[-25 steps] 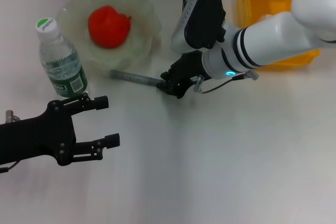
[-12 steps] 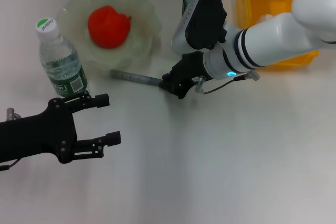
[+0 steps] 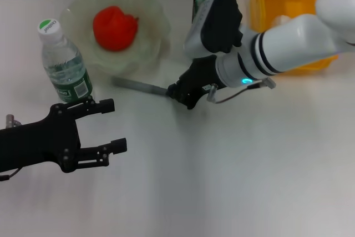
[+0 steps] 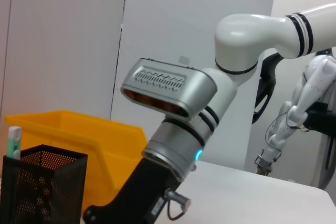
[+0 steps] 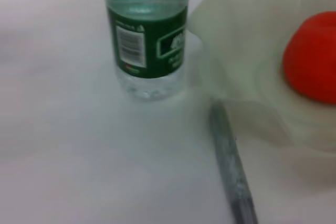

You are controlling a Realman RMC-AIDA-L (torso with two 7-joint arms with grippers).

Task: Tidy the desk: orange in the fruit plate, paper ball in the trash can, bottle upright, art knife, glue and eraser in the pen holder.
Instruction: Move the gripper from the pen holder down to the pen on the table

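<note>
The grey glue (image 3: 138, 86) lies slanted on the white desk (image 3: 233, 181) just in front of the fruit plate (image 3: 156, 48). My right gripper (image 3: 176, 91) is shut on its near end. In the right wrist view the glue (image 5: 231, 174) runs between the bottle (image 5: 147, 35) and the plate (image 5: 247, 51). The orange (image 3: 115, 28) sits in the plate. The bottle (image 3: 64, 62) stands upright to its left. The pen holder (image 4: 42, 182) holds the mint-green art knife (image 4: 14, 140); in the head view my right wrist mostly hides it. My left gripper (image 3: 116, 126) hovers open near the front left. Paper ball shows partly in the trash can; eraser is out of view.
The yellow trash can (image 3: 288, 4) stands at the back right, behind my right forearm, and also shows behind the pen holder as the yellow trash can (image 4: 100, 145). The desk's front and right parts are bare white surface.
The glue's free end has shifted slightly left and forward while its other end stays in my right gripper. The right wrist has edged a little to the right. The left arm has not moved.
</note>
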